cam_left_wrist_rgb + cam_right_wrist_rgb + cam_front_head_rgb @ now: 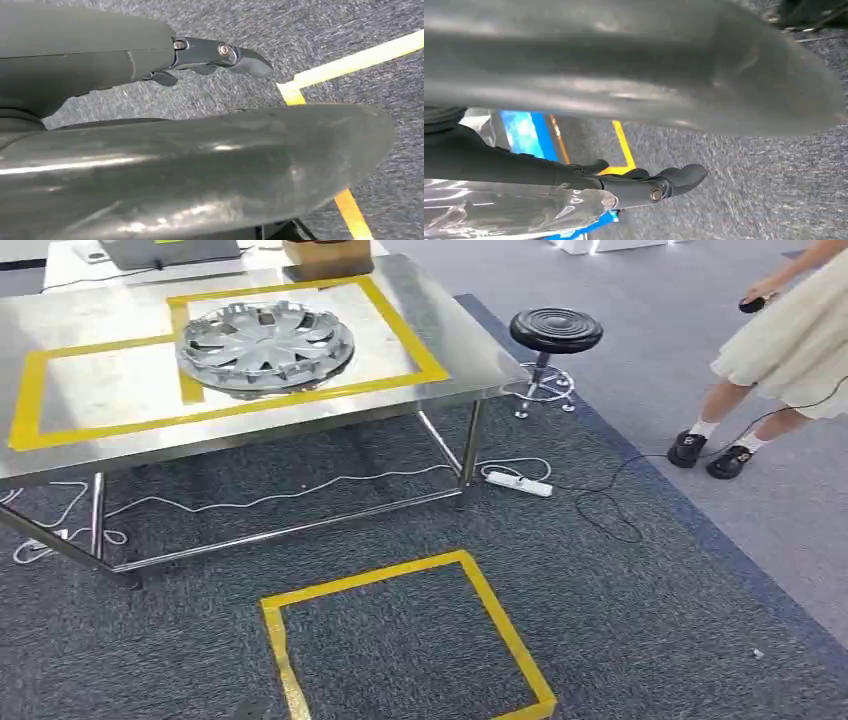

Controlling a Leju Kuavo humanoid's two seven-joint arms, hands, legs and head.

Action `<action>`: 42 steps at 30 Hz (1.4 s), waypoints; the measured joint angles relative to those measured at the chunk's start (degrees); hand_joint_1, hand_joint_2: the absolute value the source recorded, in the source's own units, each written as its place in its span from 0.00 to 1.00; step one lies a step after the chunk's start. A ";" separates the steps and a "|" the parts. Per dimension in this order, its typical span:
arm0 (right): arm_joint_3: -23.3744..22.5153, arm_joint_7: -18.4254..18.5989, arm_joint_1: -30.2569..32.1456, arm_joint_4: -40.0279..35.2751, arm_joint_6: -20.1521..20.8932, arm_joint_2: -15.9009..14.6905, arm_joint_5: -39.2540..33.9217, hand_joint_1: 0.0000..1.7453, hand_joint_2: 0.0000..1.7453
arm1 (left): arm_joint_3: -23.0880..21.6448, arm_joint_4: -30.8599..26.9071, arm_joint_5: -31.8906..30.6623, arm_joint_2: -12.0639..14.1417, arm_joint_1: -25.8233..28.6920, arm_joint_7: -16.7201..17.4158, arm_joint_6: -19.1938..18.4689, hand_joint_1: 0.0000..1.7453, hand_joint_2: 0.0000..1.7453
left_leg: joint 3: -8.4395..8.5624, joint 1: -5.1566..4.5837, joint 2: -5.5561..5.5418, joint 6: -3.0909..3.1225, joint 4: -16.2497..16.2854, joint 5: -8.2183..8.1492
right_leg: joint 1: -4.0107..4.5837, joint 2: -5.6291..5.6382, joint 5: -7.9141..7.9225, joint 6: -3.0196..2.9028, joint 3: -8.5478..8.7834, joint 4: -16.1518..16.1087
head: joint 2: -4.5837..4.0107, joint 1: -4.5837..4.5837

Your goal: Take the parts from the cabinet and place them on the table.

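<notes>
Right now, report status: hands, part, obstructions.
Left hand and right hand hanging, holding nothing. Hubcap on steel table, inside yellow tape. Person and stool right of the table.

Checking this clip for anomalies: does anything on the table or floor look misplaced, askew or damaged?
Slightly: the silver hubcap sits mostly in the right taped box but overlaps the yellow tape divider at its left edge. A white power strip and cables trail loose across the carpet. No damage or spill visible.

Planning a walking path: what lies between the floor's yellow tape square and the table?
Head view: bare grey carpet, then white cables under the table.
</notes>
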 joint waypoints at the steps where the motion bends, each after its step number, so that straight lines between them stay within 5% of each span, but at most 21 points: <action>1: -0.02 0.11 0.12 0.00 -0.02 0.00 0.00 0.00 0.00 | 0.00 0.00 0.04 0.00 -0.04 0.00 0.00 0.00 0.00 | 0.06 0.00 0.62 0.00 0.00 -0.04 | -0.05 -0.03 0.85 0.01 0.33 -0.45 | 0.00 -0.02; 3: -0.04 0.22 0.27 0.00 -0.04 0.00 0.02 0.00 0.00 | 0.00 0.00 0.15 -0.07 -0.10 0.00 -0.09 0.00 0.00 | 0.44 0.02 1.77 -0.20 0.01 -0.32 | -0.08 -0.82 5.47 -0.14 5.03 -8.97 | 0.00 0.00; 4: -0.07 0.22 0.19 0.00 -0.07 -0.02 0.04 0.00 0.00 | 0.00 0.00 0.17 -0.11 -0.09 0.00 -0.18 0.00 0.00 | 0.75 0.02 2.30 -0.45 0.02 -0.50 | -0.05 -2.24 7.51 -0.22 7.99 -14.20 | 0.00 0.04; 5: -0.07 0.22 0.02 0.00 -0.09 0.00 0.04 0.00 0.00 | 0.00 0.00 0.18 -0.09 -0.07 0.00 -0.17 0.00 0.00 | 0.99 -0.39 2.64 -0.80 0.06 -0.73 | 0.21 -5.39 7.51 -0.41 9.61 -17.50 | 0.00 0.07; 10: -0.39 0.28 -0.07 0.00 -0.20 0.00 0.04 0.00 0.00 | 0.00 0.00 0.26 -0.04 -0.26 -0.02 -0.18 0.00 0.00 | 1.36 -0.46 4.22 -2.41 -0.10 -1.24 | -0.04 -1.91 8.33 -2.48 9.43 -17.87 | 0.00 -0.20; 12: -0.42 0.55 -0.10 0.00 -0.33 -0.02 0.13 0.00 0.00 | 0.00 0.00 0.33 -0.07 -0.28 -0.04 -0.18 0.00 0.00 | -0.54 -0.20 0.15 -2.91 4.55 -4.62 | -0.24 -0.80 8.52 -2.93 9.26 -17.92 | 0.00 -0.50; 15: -0.46 0.63 -0.06 0.00 -0.33 0.00 0.15 0.00 0.00 | 0.04 0.00 0.52 0.04 -0.05 -0.04 -0.17 0.00 0.00 | -6.80 -0.20 -0.94 -3.16 17.15 -9.70 | -0.25 1.37 8.61 -3.17 8.96 -17.92 | 0.00 -0.59; 16: -0.50 0.63 0.03 0.00 -0.33 0.00 0.13 0.00 0.00 | 0.04 0.00 0.52 0.09 0.02 -0.04 -0.17 0.00 0.00 | -7.21 -0.19 -0.95 -3.10 17.55 -8.90 | -0.25 2.16 8.62 -3.15 9.00 -17.92 | 0.00 -0.57; 18: -0.70 0.72 0.05 0.00 -0.33 0.00 0.15 0.00 0.00 | 0.04 0.00 0.52 0.11 -0.04 -0.04 -0.17 0.00 0.00 | -4.77 -0.12 -1.17 -2.91 11.72 -4.18 | -0.34 3.83 8.76 -2.94 9.06 -17.90 | 0.00 -0.55; 19: -0.79 0.72 0.01 0.00 -0.33 0.02 0.15 0.00 0.00 | 0.04 0.00 0.52 0.13 -0.07 -0.04 -0.17 0.00 0.00 | -2.35 0.00 -2.18 -2.84 6.62 -1.50 | -0.44 4.65 8.86 -2.75 9.09 -17.89 | 0.02 -0.57; 20: -0.83 0.72 -0.03 0.00 -0.33 0.02 0.15 0.00 0.00 | 0.04 0.00 0.52 0.13 -0.06 -0.04 -0.17 0.00 0.00 | -0.34 0.37 -5.11 -2.89 2.47 0.01 | -0.51 5.30 8.95 -2.42 8.99 -17.90 | 0.00 -0.70; 21: -0.85 0.72 -0.18 0.00 -0.33 0.00 0.15 0.00 0.00 | 0.04 0.00 0.55 0.09 -0.09 -0.04 -0.17 0.00 0.00 | 0.51 0.60 -6.03 -2.66 0.08 -0.52 | -0.05 6.04 8.83 -1.98 8.56 -17.25 | 0.00 -0.83; 25: -0.96 0.81 0.45 0.02 -0.37 -0.02 0.17 0.00 0.00 | 0.04 0.00 0.66 -0.02 -0.23 -0.04 -0.20 0.00 0.00 | 0.23 0.44 -4.08 -0.99 0.06 -0.10 | -0.63 7.47 9.57 -0.41 7.73 -18.19 | 0.00 -0.87; 27: -1.01 0.96 0.39 0.04 -0.37 -0.02 0.22 0.00 0.00 | 0.04 0.00 0.68 -0.09 -0.30 -0.07 -0.20 0.00 0.00 | 0.29 0.29 -2.88 -0.17 -0.07 -0.08 | -0.25 1.65 6.83 -0.05 6.11 -14.51 | 0.00 0.11; 29: -1.07 0.98 -0.05 0.04 -0.35 -0.02 0.33 0.00 0.00 | 0.07 0.00 0.70 -0.11 -0.05 -0.09 -0.22 0.00 0.00 | 0.28 0.03 -1.21 -0.03 -0.06 -0.16 | -0.29 0.18 1.95 0.22 1.61 -5.02 | 0.00 0.11; 31: -1.18 1.01 0.02 0.04 -0.35 0.00 0.35 0.00 0.00 | 0.11 0.00 0.70 -0.11 0.01 -0.09 -0.22 0.00 0.00 | 0.31 -0.06 0.38 0.04 -0.04 -0.23 | -0.29 -0.03 0.50 0.30 -0.68 0.35 | 0.00 0.13; 34: -1.29 1.22 0.26 0.04 -0.35 -0.02 0.35 0.00 0.00 | 0.09 0.00 0.74 -0.17 -0.09 -0.15 -0.24 0.00 0.00 | 0.75 -0.10 2.08 -0.24 -0.03 -0.52 | -0.21 -1.03 6.29 -0.16 5.76 -10.75 | 0.00 0.17; 35: -1.29 1.22 0.14 0.04 -0.37 -0.02 0.37 0.00 0.00 | 0.09 0.00 0.74 -0.26 -0.09 -0.17 -0.24 0.00 0.00 | 1.09 -0.20 2.58 -0.52 -0.02 -0.74 | -0.04 -3.24 8.00 -0.43 8.94 -15.94 | 0.00 0.17; 36: -1.29 1.22 -0.14 0.04 -0.35 -0.02 0.39 0.00 0.00 | 0.09 0.00 0.77 -0.28 -0.07 -0.22 -0.24 0.00 0.00 | 1.18 -0.70 3.03 -0.95 0.16 -1.09 | 0.25 -4.58 7.73 -0.78 9.67 -17.61 | 0.00 0.28; 40: -1.38 1.22 -0.03 0.04 -0.37 -0.02 0.44 0.00 0.00 | 0.09 0.00 0.74 -0.31 -0.27 -0.26 -0.24 0.00 0.00 | 1.79 -0.56 4.88 -2.08 -0.22 -1.19 | 0.31 -1.98 8.26 -2.25 9.47 -17.86 | 0.00 0.24; 42: -1.42 1.27 -0.09 0.04 -0.39 -0.02 0.35 0.00 0.00 | 0.09 0.00 0.74 -0.33 -0.35 -0.33 -0.24 0.00 0.00 | 0.77 -0.29 1.10 -2.76 2.38 -3.57 | -0.20 -0.91 8.65 -2.81 9.48 -18.13 | 0.00 -0.13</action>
